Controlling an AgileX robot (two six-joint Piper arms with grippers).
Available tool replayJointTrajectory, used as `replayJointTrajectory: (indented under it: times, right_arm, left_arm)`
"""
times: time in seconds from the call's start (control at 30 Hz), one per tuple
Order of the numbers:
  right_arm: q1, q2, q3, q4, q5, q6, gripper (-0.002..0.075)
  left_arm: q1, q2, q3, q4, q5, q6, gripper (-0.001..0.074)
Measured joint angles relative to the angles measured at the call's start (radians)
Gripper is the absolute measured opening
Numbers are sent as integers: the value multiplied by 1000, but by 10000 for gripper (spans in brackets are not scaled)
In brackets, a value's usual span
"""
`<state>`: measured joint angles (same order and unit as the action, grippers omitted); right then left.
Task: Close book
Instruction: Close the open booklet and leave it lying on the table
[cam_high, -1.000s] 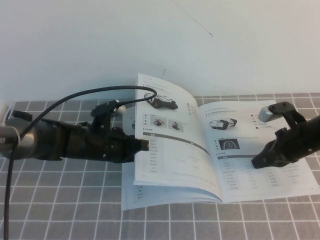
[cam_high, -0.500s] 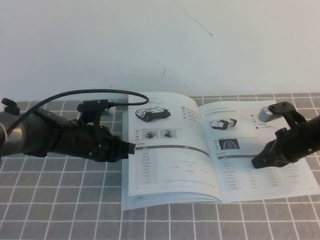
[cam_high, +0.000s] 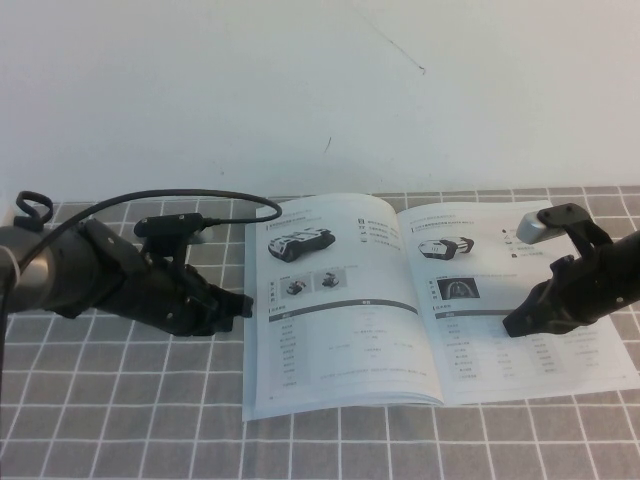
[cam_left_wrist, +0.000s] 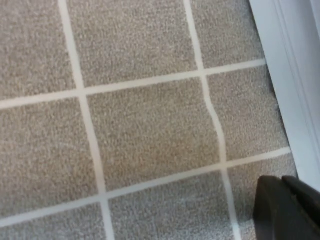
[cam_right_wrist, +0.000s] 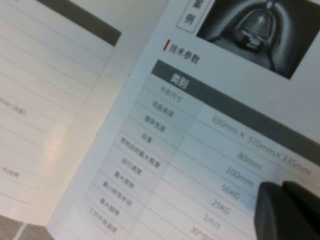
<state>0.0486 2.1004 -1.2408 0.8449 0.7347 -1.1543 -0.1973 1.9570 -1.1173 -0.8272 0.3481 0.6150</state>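
1. The left gripper (cam_high: 240, 303), fingers clenched together on nothing, sits low over the grey checked cloth (cam_high: 130, 400). Just off its tip is the outer edge of the book (cam_high: 340, 320); whether the two touch cannot be told.
2. From the left wrist, the left gripper (cam_left_wrist: 283, 202) shows as a dark tip over the cloth's squares, with the book's white edge (cam_left_wrist: 295, 75) just ahead.
3. The right gripper (cam_high: 516, 324), also clenched and empty, rests tip-down on the book's right page, with printed tables under its fingers (cam_right_wrist: 295, 207).
4. The book lies open and flat between the two grippers, pages facing up.
5. A black cable (cam_high: 200, 195) arcs from behind the left gripper toward the book's far corner.
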Motion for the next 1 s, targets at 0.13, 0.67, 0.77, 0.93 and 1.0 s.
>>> replayJointTrajectory:
  times: [0.13,0.67,0.77,0.93,1.0]
  right_arm:
    - [0,0,0,0,0,0,-3]
    - [0,0,0,0,0,0,-3]
    - [0,0,0,0,0,0,-3]
    - [0,0,0,0,2,0,-3]
    - [0,0,0,0,2,0,-3]
  left_arm:
    - [0,2,-2,-4,0,-4,-4]
    - [-82,50,-118,17,52,-9,-4]
    - [-82,52,-132,27,63,-13,-4]
    - [-82,54,-175,135,107,-55,-4]
    - [-82,54,-202,262,141,-143,-4]
